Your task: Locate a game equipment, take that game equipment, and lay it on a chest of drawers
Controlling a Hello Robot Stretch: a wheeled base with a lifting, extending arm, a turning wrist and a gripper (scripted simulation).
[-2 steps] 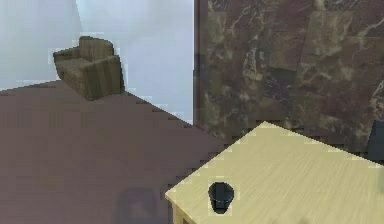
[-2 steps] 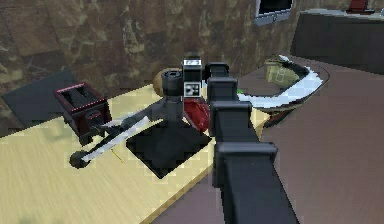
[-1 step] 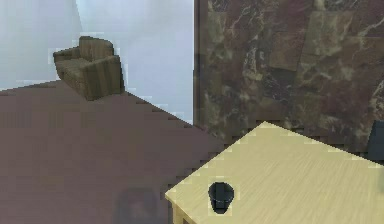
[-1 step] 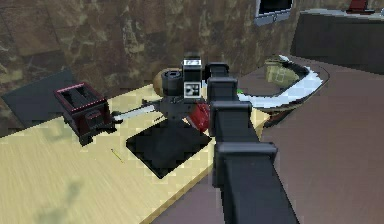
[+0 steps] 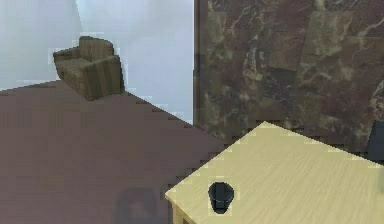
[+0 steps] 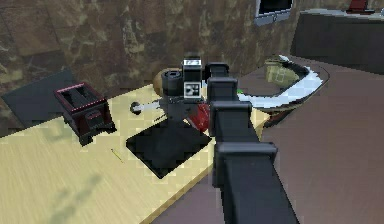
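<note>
My arm (image 6: 245,165) rises as a dark bar over a light wooden table (image 6: 60,170). Two white marker squares (image 6: 189,76) stand at its far end, with the gripper (image 6: 146,104) left of them above the tabletop. A round brownish thing (image 6: 166,80) sits right behind the gripper body, and a small red thing (image 6: 201,119) lies next to the arm. I cannot tell whether the gripper holds anything. In the forward view, a small black cup-like thing (image 5: 221,196) stands near the front corner of the wooden table (image 5: 300,170).
A dark red boxy appliance (image 6: 85,110) and a flat black square (image 6: 168,148) lie on the table. A curved pale rim (image 6: 292,84) and a grey cabinet (image 6: 340,38) stand beyond. A brown armchair (image 5: 90,66) sits in the far corner beside a dark marble wall (image 5: 290,60).
</note>
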